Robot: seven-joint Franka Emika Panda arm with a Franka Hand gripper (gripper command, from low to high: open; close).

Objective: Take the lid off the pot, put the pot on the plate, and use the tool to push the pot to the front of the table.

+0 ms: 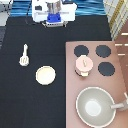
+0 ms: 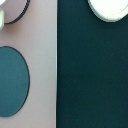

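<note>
One gripper (image 1: 54,19) up at twelve o'clock; one tool (image 1: 24,56), one plate (image 1: 45,75), one pot (image 1: 83,66) wearing one lid (image 1: 84,62), one grey sink (image 1: 95,106), three open burners (image 1: 80,50).

Even, fairly bright overhead light falls on the black worktop (image 1: 30,95), which stays matte with no glare. The pincer (image 1: 54,19) sits at the worktop's far edge, pale and slightly washed out. The plate (image 1: 45,75) and tool (image 1: 24,55) cast only faint, short shadows. The grey sink (image 1: 96,106) shows a soft bright patch inside. The exterior view is soft and blurry throughout; the wrist view is smeared, edges fuzzy
</note>
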